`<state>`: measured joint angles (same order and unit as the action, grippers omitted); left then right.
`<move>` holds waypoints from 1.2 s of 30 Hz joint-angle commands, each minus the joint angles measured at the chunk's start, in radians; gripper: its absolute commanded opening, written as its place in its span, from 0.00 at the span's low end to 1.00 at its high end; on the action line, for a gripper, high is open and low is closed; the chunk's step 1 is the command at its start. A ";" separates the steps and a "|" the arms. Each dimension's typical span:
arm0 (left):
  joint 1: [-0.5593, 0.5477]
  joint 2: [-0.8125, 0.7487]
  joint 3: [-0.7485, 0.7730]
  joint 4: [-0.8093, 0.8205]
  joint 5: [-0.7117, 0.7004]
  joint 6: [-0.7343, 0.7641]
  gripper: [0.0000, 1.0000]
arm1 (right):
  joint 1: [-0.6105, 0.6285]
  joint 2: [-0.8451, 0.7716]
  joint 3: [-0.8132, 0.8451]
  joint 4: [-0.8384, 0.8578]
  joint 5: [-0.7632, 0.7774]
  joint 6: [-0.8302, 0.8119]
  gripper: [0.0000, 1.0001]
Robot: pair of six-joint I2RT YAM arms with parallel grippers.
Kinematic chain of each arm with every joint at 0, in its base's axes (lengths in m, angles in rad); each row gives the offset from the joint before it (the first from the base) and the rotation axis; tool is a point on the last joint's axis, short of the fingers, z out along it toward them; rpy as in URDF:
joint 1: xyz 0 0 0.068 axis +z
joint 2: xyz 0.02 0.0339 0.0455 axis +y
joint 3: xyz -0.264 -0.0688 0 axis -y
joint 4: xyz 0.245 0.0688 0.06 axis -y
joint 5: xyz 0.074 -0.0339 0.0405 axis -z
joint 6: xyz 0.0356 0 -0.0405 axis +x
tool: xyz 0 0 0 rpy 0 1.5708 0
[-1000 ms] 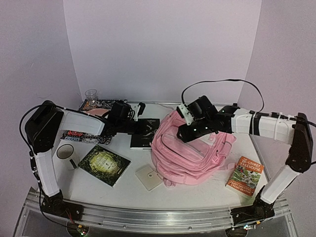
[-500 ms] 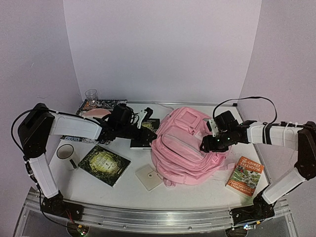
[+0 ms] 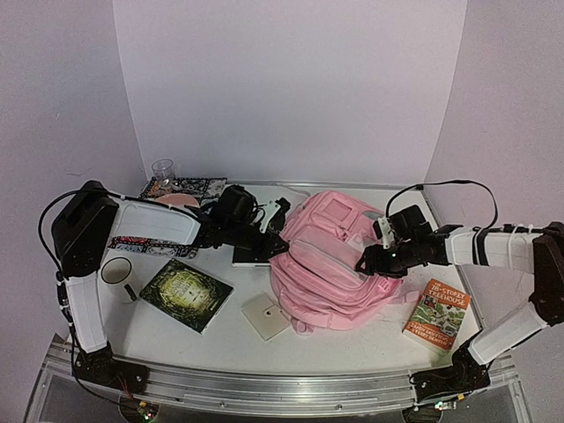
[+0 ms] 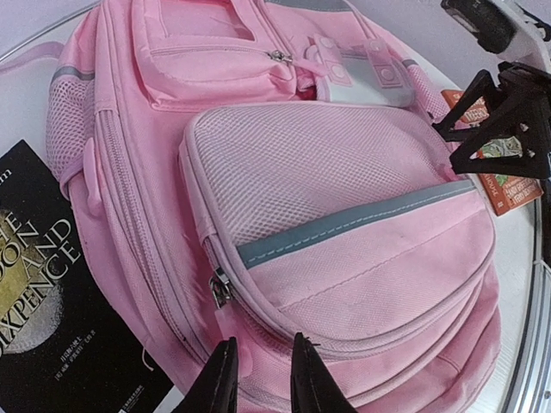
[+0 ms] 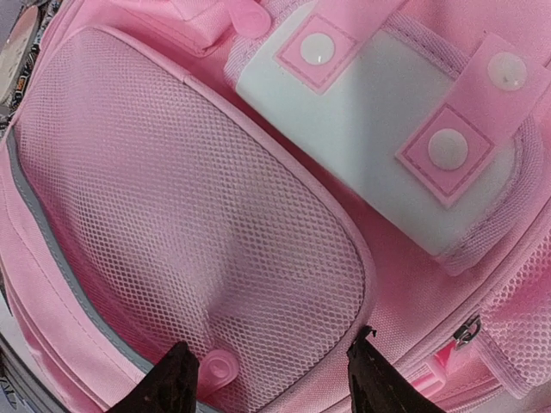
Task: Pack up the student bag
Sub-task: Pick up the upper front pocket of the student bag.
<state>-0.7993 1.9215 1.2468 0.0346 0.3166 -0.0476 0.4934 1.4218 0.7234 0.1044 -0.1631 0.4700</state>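
The student bag point(image 3: 330, 264) is laid flat mid-table, long axis far-to-near, flanked: left gripper point(image 4: 261, 383) narrow at its left seam (pinch not confirmable), right gripper point(image 5: 267, 379) wide over the mesh pocket point(image 5: 189, 215).

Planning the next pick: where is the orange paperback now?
In the top view the orange paperback lies at the near right, just right of the student bag.
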 commanded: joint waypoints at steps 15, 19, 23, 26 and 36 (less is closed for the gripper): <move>0.010 0.074 0.094 -0.109 -0.084 0.038 0.25 | -0.001 -0.022 -0.046 0.052 -0.072 0.051 0.59; 0.018 0.074 0.086 -0.108 -0.079 0.020 0.25 | -0.001 -0.021 -0.048 0.052 -0.069 0.052 0.59; 0.017 0.078 0.090 -0.107 -0.013 0.019 0.25 | -0.001 -0.011 -0.046 0.056 -0.074 0.056 0.59; 0.016 0.088 0.098 -0.107 0.012 0.015 0.25 | -0.001 0.003 -0.048 0.062 -0.075 0.071 0.59; 0.015 0.107 0.100 -0.108 0.033 0.011 0.04 | -0.001 0.055 -0.073 0.165 -0.115 0.150 0.61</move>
<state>-0.7774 2.0158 1.3159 -0.0541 0.3125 -0.0318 0.4904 1.4500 0.6665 0.2062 -0.2124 0.5747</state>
